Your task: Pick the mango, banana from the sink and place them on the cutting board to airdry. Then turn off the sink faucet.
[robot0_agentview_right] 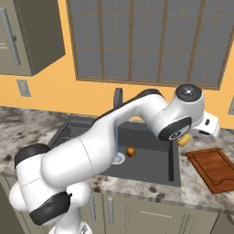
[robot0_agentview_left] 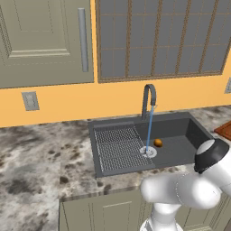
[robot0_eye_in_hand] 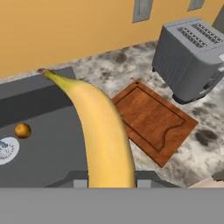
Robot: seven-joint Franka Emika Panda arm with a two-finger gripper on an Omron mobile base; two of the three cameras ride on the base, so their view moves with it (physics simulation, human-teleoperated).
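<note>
The speckled surface [robot0_agentview_left: 40,149] carries the sink [robot0_agentview_left: 180,131], where the mango [robot0_agentview_left: 158,142] lies beside the drain under the running sink faucet [robot0_agentview_left: 149,97]. The hand view adds a grey toaster [robot0_eye_in_hand: 192,57] behind the cutting board [robot0_eye_in_hand: 153,120]. The jaws [robot0_eye_in_hand: 109,186] clamp the banana [robot0_eye_in_hand: 103,131], lifted above the sink's edge; the arm hides most of it from the right base view.

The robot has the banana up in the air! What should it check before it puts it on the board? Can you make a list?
1. Gripper shut on the banana: ok.
2. Banana lifted out of the sink: ok.
3. Cutting board bare, with room for it: ok.
4. Banana right above the board: not ok, it hangs beside it, near the sink's edge.
5. Mango waiting in the sink for later: ok.
6. Sink faucet off: not ok, water is running.
</note>
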